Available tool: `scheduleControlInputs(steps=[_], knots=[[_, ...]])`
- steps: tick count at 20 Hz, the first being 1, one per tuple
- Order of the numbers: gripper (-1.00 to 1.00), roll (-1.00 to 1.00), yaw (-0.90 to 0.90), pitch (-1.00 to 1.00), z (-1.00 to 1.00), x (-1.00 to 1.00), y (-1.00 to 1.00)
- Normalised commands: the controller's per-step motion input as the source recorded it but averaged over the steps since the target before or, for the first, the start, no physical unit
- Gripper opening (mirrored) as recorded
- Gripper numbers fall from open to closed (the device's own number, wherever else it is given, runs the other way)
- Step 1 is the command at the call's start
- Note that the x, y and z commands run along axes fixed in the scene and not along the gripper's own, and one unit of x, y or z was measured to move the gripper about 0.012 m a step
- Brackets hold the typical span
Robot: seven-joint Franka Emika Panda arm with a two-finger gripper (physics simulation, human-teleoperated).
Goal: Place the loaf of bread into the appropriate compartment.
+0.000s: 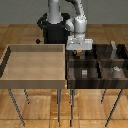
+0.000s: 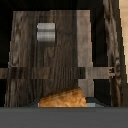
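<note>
My gripper [image 1: 79, 49] hangs over the back left cell of the dark-brown striped bin [image 1: 96, 63] and is shut on the loaf of bread [image 1: 79, 51], a tiny orange-brown lump. In the wrist view the loaf of bread [image 2: 63, 98] shows at the picture's edge. Beyond it a cross divider [image 2: 60, 72] runs across the bin floor. The compartment [image 1: 84, 74] is the front left cell, marked by a small low grey cube [image 2: 46, 31]. The loaf is above the bin floor, on the back side of that divider.
A large light wooden tray [image 1: 35, 46] on thin legs stands at the exterior view's left, touching the bin. A tall grey box [image 1: 113, 48] stands in the back right cell. A whitish roundish shape [image 1: 116, 70] sits in the front right cell. The robot base [image 1: 54, 27] is behind.
</note>
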Motion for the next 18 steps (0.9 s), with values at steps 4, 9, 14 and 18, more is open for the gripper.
scheduleControlInputs(steps=[4, 9, 14, 18], knots=[[-1.0, 0.0, 0.0, 0.0, 0.0, 1.0, 0.0], [-1.0, 0.0, 0.0, 0.0, 0.0, 1.0, 0.0], [1.0, 0.0, 0.0, 0.0, 0.0, 0.0, 0.0], [1.0, 0.0, 0.0, 0.0, 0.0, 0.0, 0.0]])
